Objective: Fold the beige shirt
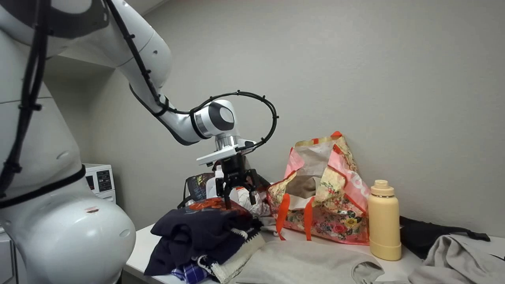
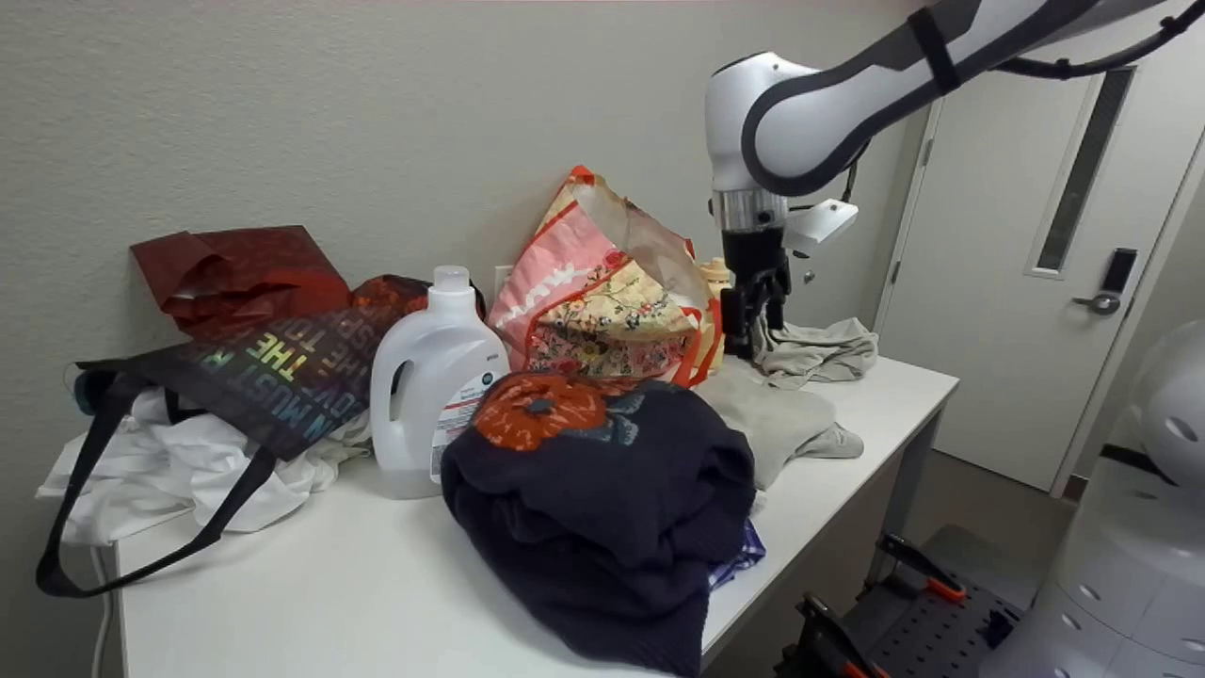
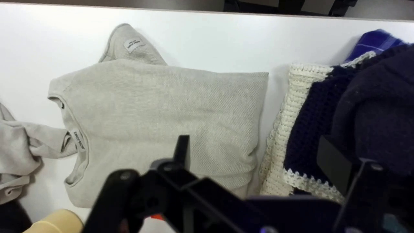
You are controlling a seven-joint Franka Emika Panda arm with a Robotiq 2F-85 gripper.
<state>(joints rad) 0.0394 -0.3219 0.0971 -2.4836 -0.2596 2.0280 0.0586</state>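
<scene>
The beige shirt (image 3: 155, 106) lies flat on the white table in the wrist view, its neckline with a label toward the left. A small flap with another label sticks out past its upper edge. Its lower right corner is wrinkled and partly hidden by the finger. The shirt also shows in both exterior views (image 1: 303, 260) (image 2: 767, 410). My gripper (image 3: 258, 152) is open and empty, pointing down. In the wrist view, one finger overlaps the shirt and the other overlaps the dark pile. In both exterior views the gripper (image 1: 240, 200) (image 2: 756, 330) hangs above the table.
A navy sweater pile (image 2: 602, 508) with a cream crochet piece (image 3: 278, 139) lies beside the shirt. A floral bag (image 1: 335, 213), yellow bottle (image 1: 384, 225) and detergent jug (image 2: 428, 405) stand toward the wall. Another beige garment (image 1: 461, 262) lies crumpled past the neckline.
</scene>
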